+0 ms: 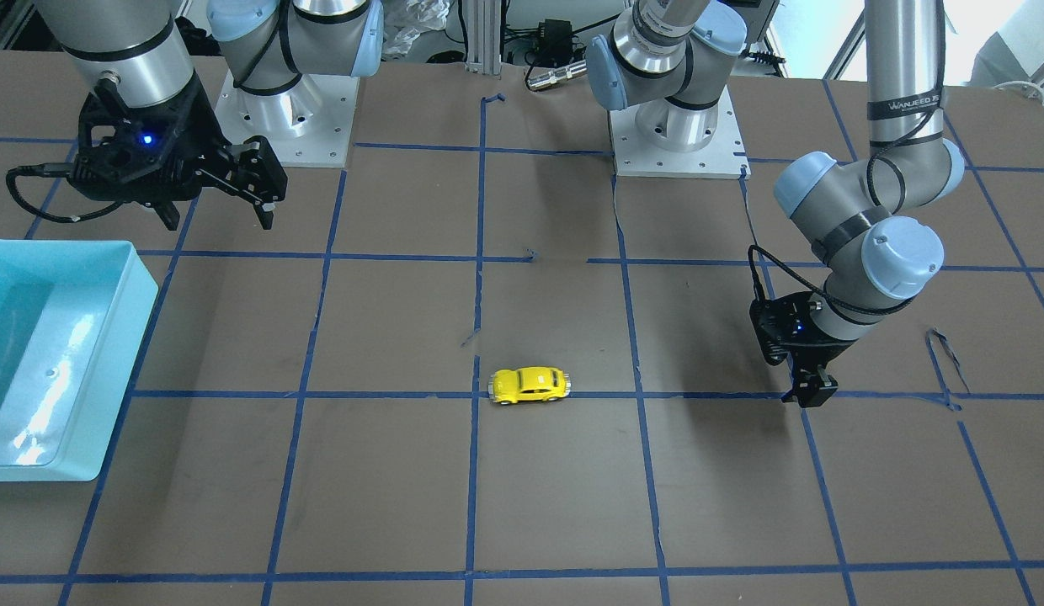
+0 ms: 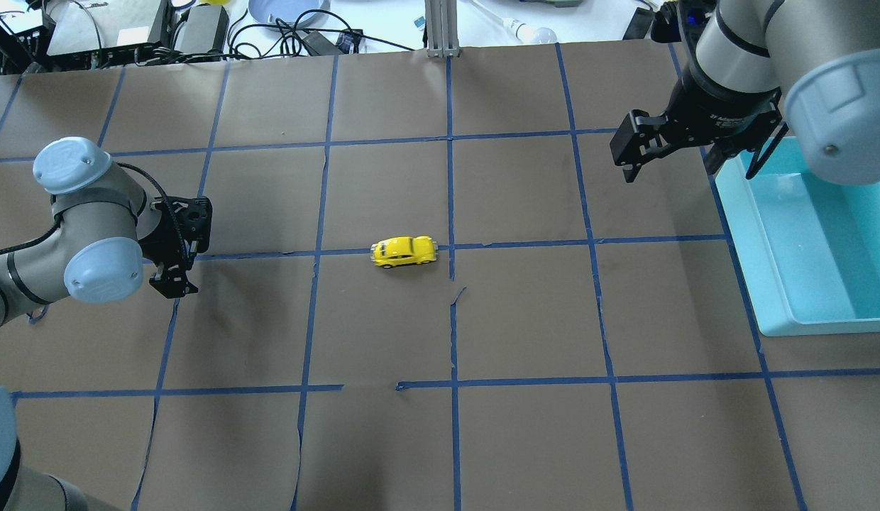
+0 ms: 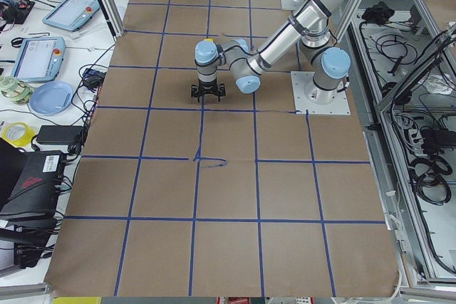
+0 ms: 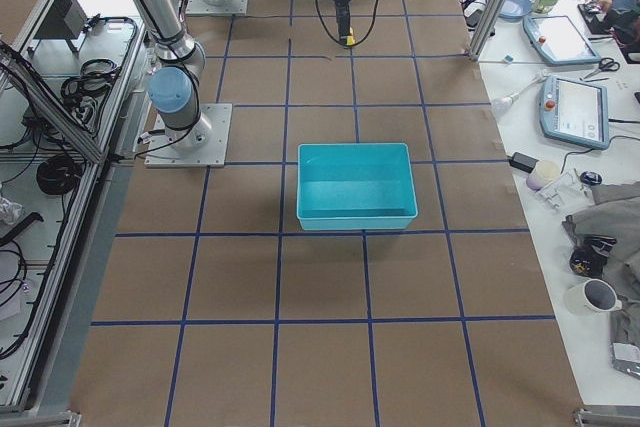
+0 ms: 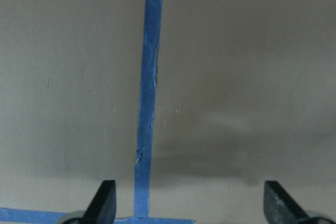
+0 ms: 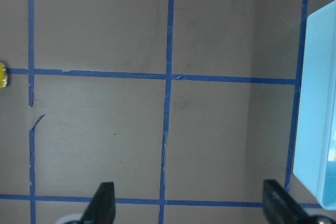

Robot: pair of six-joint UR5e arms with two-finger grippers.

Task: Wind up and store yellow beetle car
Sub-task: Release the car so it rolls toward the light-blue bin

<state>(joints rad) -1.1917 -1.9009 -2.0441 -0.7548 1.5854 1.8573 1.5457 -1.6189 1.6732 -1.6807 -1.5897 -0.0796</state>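
The yellow beetle car (image 2: 404, 250) stands on its wheels between the two grippers and well apart from both, its long axis running roughly from one toward the other. The left gripper (image 1: 811, 394), low with its fingers spread and empty, seems slightly nearer. The right gripper (image 1: 219, 220) hangs higher, also spread and empty.

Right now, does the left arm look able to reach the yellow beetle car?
Probably yes. The left arm's fingers hang open over the same tape line as the yellow beetle car, with only bare table between them.
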